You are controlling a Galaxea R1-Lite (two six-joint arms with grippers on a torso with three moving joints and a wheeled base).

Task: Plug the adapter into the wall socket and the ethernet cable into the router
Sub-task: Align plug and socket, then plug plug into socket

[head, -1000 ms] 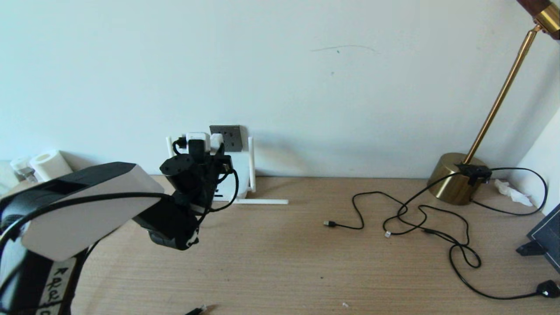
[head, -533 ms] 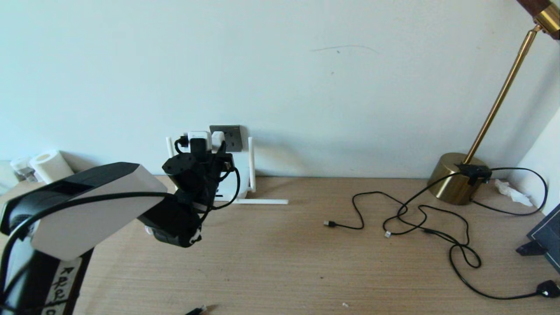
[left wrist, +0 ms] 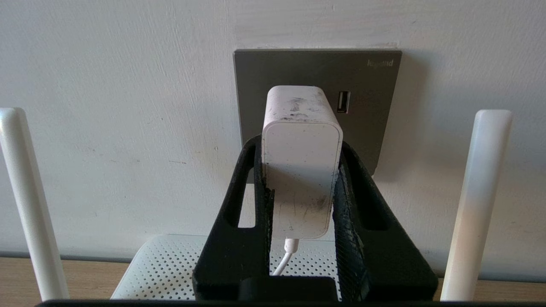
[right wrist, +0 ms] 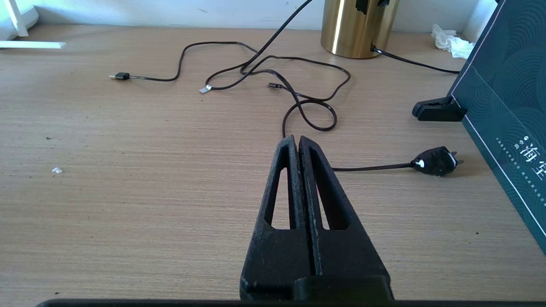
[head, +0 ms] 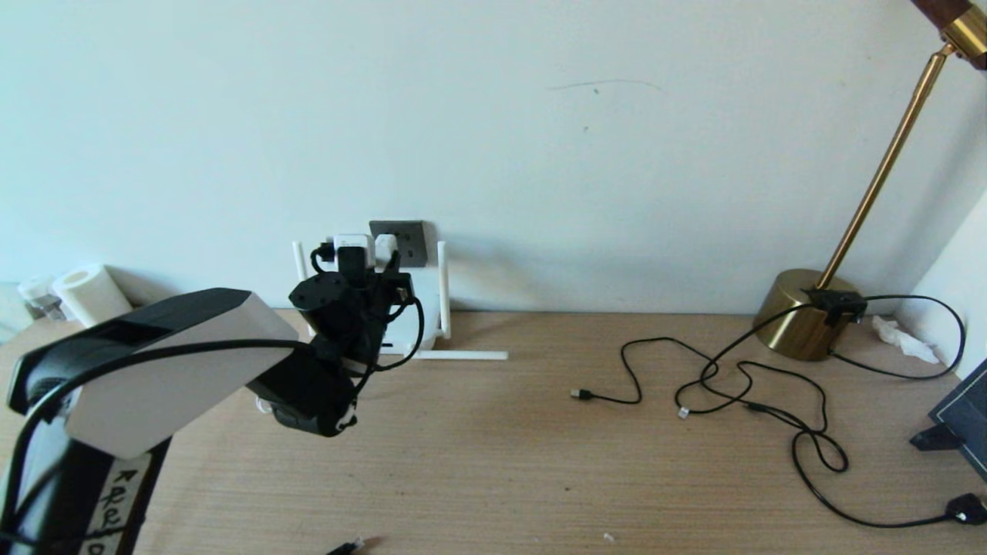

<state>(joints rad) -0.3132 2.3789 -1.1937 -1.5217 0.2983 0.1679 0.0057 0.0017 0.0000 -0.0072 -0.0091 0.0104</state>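
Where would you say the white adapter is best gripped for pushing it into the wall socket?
Grip the adapter across its two flat side faces, coming from the end opposite the wall socket. That is how the left gripper holds it: the body is a rounded block, and its cord leaves the bottom, clear of the fingers.

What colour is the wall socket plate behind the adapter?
Dark grey. The wall socket shows best in the left wrist view, behind the white adapter.
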